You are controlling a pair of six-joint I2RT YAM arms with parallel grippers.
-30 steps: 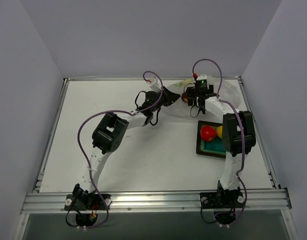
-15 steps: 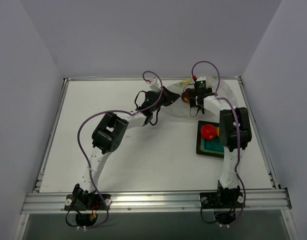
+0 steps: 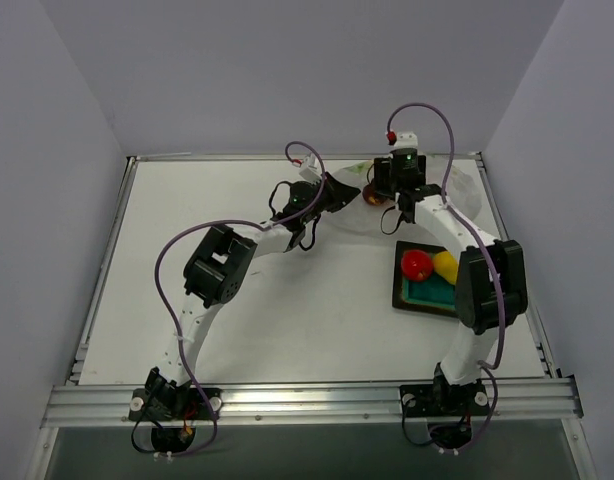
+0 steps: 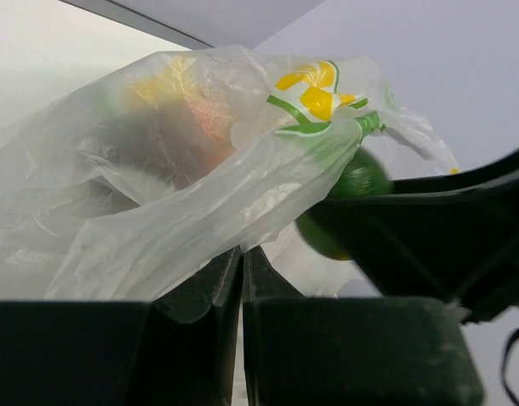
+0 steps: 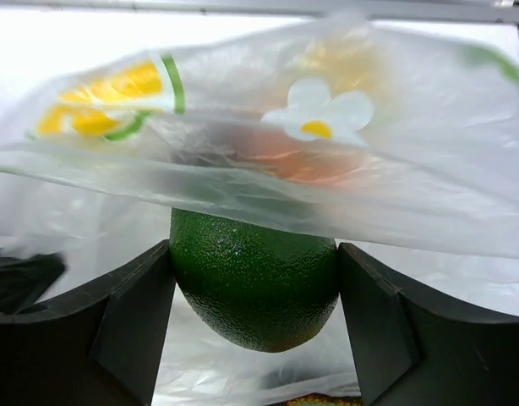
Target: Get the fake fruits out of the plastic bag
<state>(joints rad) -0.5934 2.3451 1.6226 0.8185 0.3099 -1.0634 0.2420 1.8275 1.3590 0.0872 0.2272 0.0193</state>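
Observation:
The plastic bag (image 3: 457, 192) lies crumpled at the table's far side, whitish film with yellow and green print (image 4: 183, 194) (image 5: 243, 127). My left gripper (image 3: 339, 193) (image 4: 241, 254) is shut on a fold of its film and holds the edge up. My right gripper (image 3: 382, 195) (image 5: 255, 254) reaches under the raised film and is shut on a pebbly dark green fruit (image 5: 255, 283) (image 4: 354, 179), one finger on each side. An orange fruit (image 5: 293, 162) shows blurred through the film behind it. A red fruit (image 3: 417, 264) and a yellow fruit (image 3: 445, 265) lie in the tray.
A dark square tray (image 3: 400, 292) with a teal inside sits on the table to the right, under my right forearm. Metal rails edge the white table, and grey walls stand close on all sides.
My right jaws have closed in onto the green fruit. The right wrist has drawn back and up a little and its elbow has swung right, uncovering the yellow fruit. The left arm is still.

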